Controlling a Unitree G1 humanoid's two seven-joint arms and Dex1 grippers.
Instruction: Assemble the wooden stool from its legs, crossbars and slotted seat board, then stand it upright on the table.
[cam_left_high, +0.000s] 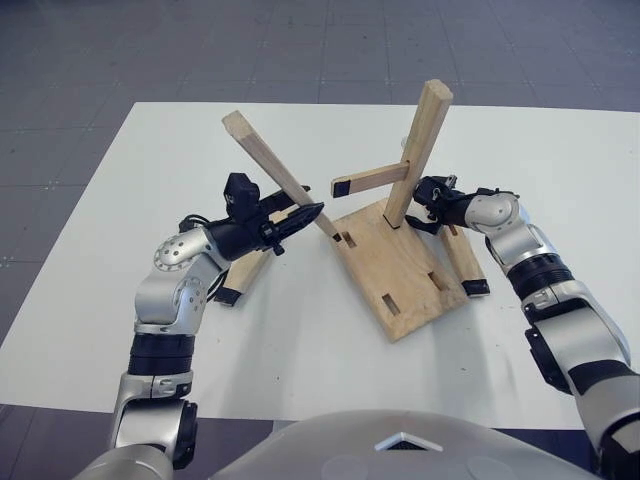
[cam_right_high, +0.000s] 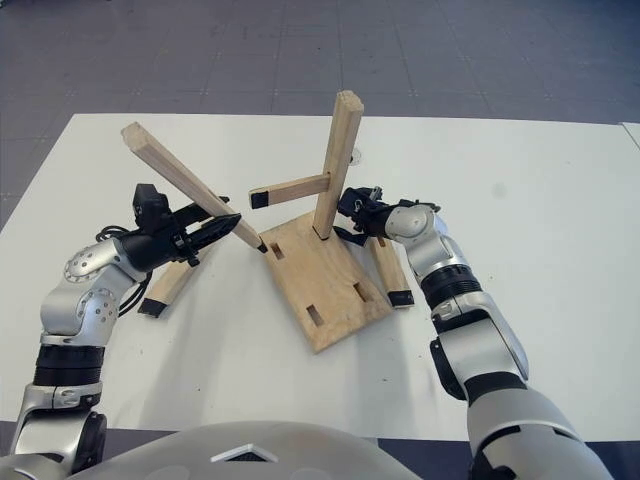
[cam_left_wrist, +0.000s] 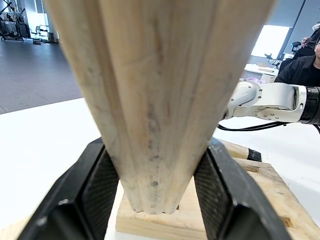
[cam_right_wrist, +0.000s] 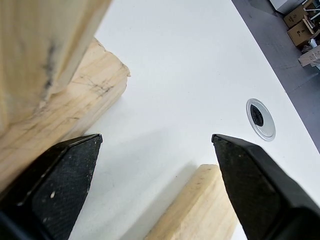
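The slotted seat board (cam_left_high: 400, 275) lies flat mid-table. One leg (cam_left_high: 420, 150) stands upright in its far slot, with a crossbar (cam_left_high: 375, 180) sticking out to the left. My right gripper (cam_left_high: 425, 205) sits at this leg's base, open; in the right wrist view the fingers (cam_right_wrist: 60, 175) are wide apart with bare table between them and the leg (cam_right_wrist: 40, 50) beside one finger. My left gripper (cam_left_high: 305, 217) is shut on a second, tilted leg (cam_left_high: 265, 155), whose lower end is just left of the board's left corner slot. The left wrist view shows both pads (cam_left_wrist: 95, 190) pressing that leg (cam_left_wrist: 150, 100).
A loose leg (cam_left_high: 245, 275) lies on the table under my left forearm. Another loose leg (cam_left_high: 462, 262) lies along the board's right edge, below my right wrist. A round cable grommet (cam_right_wrist: 260, 118) is set in the tabletop behind the board. The white table (cam_left_high: 120, 250) has open room at left and front.
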